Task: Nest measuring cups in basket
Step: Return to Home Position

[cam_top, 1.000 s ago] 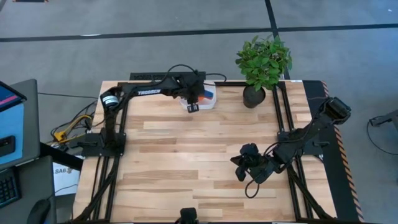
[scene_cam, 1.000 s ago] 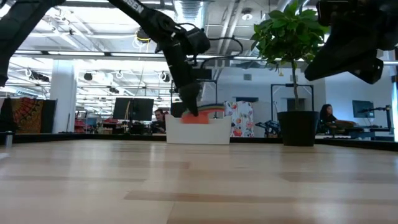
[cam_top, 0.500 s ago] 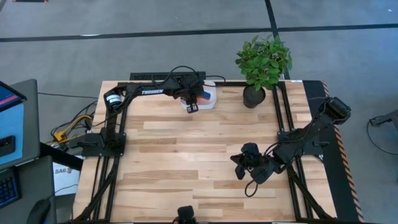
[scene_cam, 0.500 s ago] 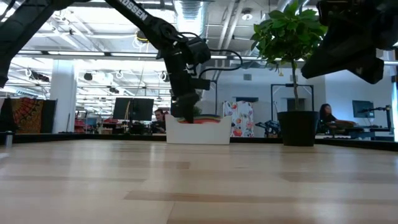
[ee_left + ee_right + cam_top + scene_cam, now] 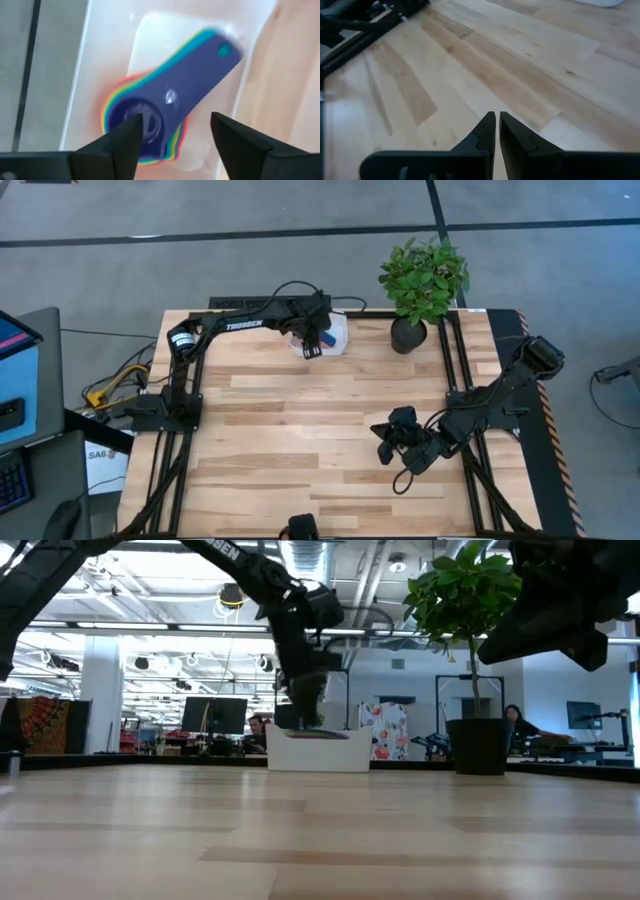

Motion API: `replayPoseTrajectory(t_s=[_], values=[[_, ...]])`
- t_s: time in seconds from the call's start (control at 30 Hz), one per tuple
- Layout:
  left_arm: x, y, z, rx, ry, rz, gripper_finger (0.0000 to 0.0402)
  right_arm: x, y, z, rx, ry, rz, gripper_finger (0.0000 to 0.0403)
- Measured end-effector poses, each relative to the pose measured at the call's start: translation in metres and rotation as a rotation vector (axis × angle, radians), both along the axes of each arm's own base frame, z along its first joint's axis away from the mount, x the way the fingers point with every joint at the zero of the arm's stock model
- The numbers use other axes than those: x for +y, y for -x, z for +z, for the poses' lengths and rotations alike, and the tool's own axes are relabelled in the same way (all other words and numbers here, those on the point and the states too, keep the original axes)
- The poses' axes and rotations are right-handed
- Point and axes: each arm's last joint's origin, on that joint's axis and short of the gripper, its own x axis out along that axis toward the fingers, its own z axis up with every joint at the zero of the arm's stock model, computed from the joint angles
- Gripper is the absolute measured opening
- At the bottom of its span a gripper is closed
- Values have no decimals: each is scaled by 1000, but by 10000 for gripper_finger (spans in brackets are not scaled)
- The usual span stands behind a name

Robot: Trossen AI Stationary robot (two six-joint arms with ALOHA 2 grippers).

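Plastic measuring cups (image 5: 170, 107), nested with their handles stacked, lie in the white basket (image 5: 342, 335) at the worktop's (image 5: 300, 430) far edge, left of the plant pot (image 5: 408, 335). My left jaws hang wide and empty straight above them, the handles slanting across the gap, so I judge withdrawal needs only lift. My right jaws, pinched nearly closed, wait near right, well apart.

Two dark robot arms are seen: one left arm (image 5: 240, 325) and one right arm (image 5: 490, 402). One white basket (image 5: 341, 340) is counted, holding one nested stack of measuring cups (image 5: 165, 115); the cups within the stack cannot be counted exactly. One potted plant (image 5: 424, 280) and one wooden table (image 5: 300, 440) are shown.
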Motion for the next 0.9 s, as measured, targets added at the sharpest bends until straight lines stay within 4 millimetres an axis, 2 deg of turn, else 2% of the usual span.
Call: replayPoseTrajectory(t_s=[0.23,0.33,0.47,0.57,0.7,0.9], values=[[-9,-13,41,-171,84,-121,244,-18,0,-2,82,67,-46,49],[-18,-17,56,-320,126,-185,244,-20,-1,6,65,115,1,49],[-40,-16,68,-452,108,-283,234,-17,4,26,29,227,135,49],[-61,-10,70,-521,73,-351,214,-26,10,37,21,292,174,49],[-80,6,68,-666,61,-404,185,-48,21,39,19,319,177,49],[-97,48,49,-868,74,-393,150,-82,32,32,-120,298,262,49]])
